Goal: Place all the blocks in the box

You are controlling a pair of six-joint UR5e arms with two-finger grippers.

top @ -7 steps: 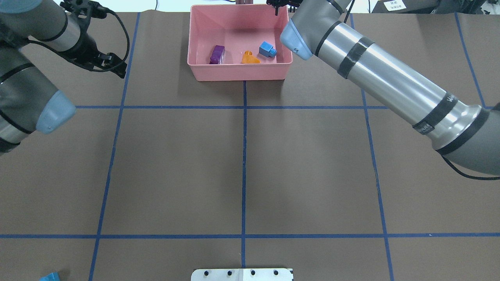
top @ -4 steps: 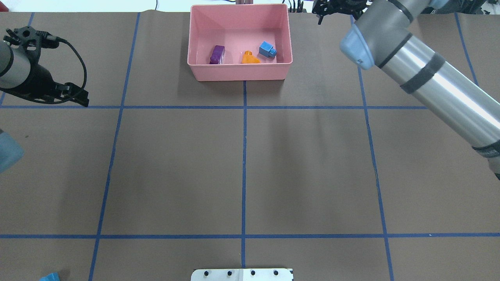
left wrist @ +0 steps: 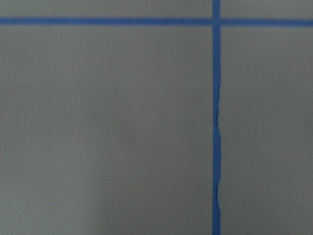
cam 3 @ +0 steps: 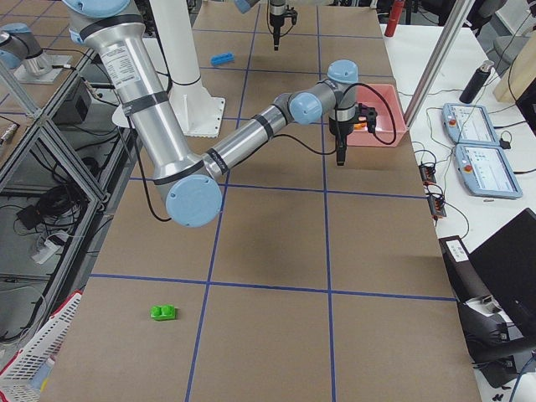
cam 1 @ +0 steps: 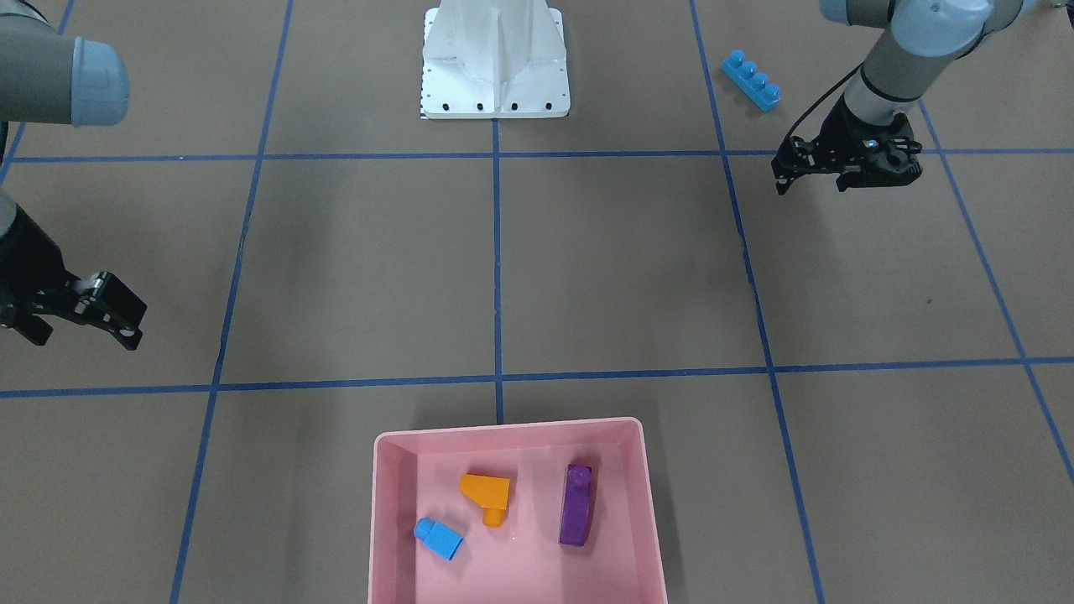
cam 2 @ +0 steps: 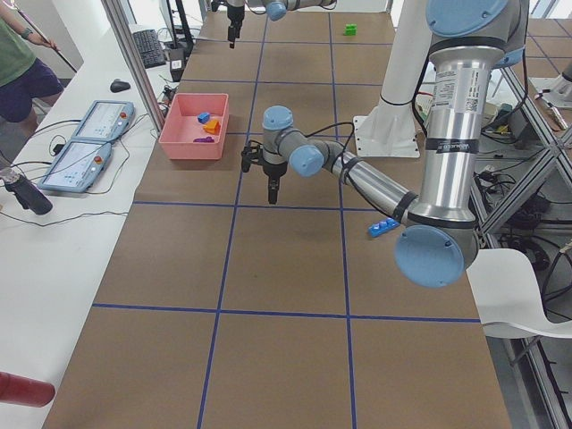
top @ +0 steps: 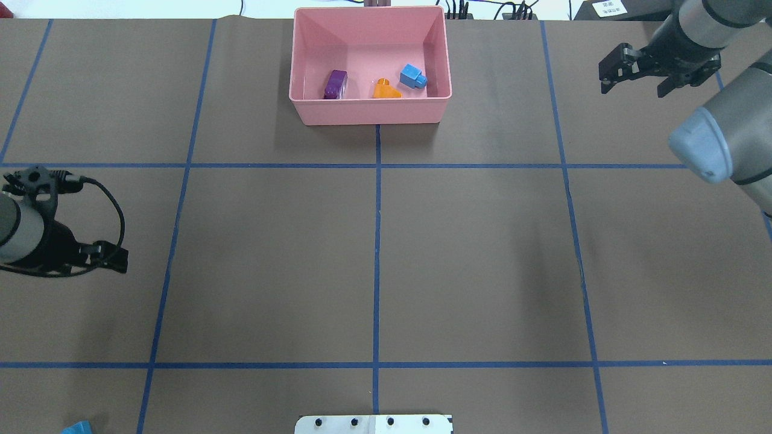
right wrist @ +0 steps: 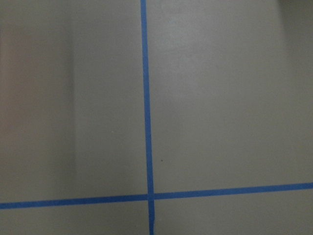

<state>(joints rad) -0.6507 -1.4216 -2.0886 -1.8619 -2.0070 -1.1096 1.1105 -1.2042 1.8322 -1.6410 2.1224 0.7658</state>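
The pink box [top: 371,116] stands at the table's far middle and also shows in the front view [cam 1: 503,428]. In it lie the purple block [top: 335,84], the orange block [top: 386,90] and the small blue block [top: 413,76]. The long blue block [cam 1: 753,80] lies on the table near the robot's left, at the overhead view's bottom left edge [top: 77,428]. The green block [cam 3: 163,312] lies far off on the robot's right. My left gripper [cam 1: 810,178] is open and empty above the table, a little in front of the long blue block. My right gripper [top: 632,81] is open and empty, right of the box.
The white robot base [cam 1: 495,63] stands at the near middle edge. Blue tape lines [top: 377,241] divide the brown table cover. Both wrist views show only the cover and tape. An operator bench with tablets [cam 2: 98,121] runs beyond the box.
My left gripper has moved from the far left back toward the robot's side. My right gripper has swung from over the box's far right corner out to the right.
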